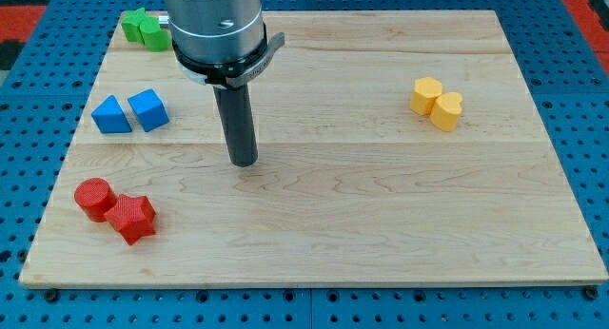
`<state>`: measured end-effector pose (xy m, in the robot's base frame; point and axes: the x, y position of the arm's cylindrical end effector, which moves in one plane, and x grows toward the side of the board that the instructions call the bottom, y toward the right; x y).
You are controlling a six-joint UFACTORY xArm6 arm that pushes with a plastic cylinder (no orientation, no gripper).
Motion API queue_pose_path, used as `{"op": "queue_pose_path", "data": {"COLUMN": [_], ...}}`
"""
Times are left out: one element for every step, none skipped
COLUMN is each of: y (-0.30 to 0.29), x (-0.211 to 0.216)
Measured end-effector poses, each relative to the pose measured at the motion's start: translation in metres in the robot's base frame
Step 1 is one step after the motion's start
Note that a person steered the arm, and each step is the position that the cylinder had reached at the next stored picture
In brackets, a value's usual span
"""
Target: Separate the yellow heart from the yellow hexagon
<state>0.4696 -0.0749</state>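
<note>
The yellow hexagon and the yellow heart sit touching each other at the view's right, the heart to the lower right of the hexagon. My tip rests on the board left of centre, far to the left of both yellow blocks. It touches no block.
A blue triangle and a blue cube lie at the view's left. A red cylinder and a red star lie at the lower left. Two green blocks sit at the top left, partly beside the arm. The wooden board ends at blue pegboard.
</note>
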Motion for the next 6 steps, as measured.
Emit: {"op": "queue_pose_path", "data": {"y": [-0.001,0.0,0.062,0.165,0.254,0.341], "x": [0.0,0.001,0.026,0.04,0.032,-0.027]}}
